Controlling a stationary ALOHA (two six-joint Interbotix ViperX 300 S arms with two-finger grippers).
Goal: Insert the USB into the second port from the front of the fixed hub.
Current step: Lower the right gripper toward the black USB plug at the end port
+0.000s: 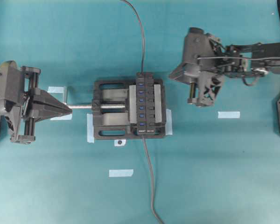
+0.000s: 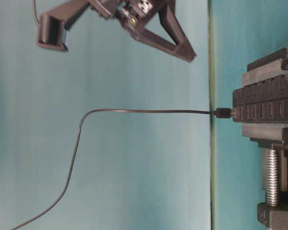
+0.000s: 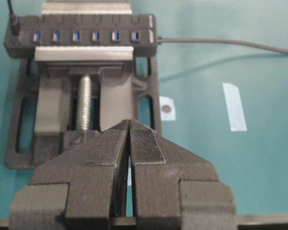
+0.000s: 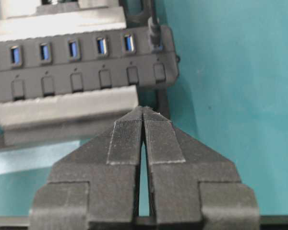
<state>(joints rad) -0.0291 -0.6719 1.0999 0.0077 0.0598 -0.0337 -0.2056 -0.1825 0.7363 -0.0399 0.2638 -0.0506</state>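
1. The left claw [image 3: 129, 125] is closed and holds nothing. It sits by the silver screw [image 1: 81, 106] of the black clamp [image 1: 107, 131].
2. The right claw [image 4: 143, 111] is closed and empty too, near the hub [image 1: 146, 103].
3. The hub is held in the clamp.
4. The plug [image 4: 155, 34] sticks into the hub's end port, its wire [image 1: 139, 32] trailing away.

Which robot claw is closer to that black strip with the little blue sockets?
The right gripper is nearer, just right of the fixed hub. The left gripper sits farther left, beyond the vise.
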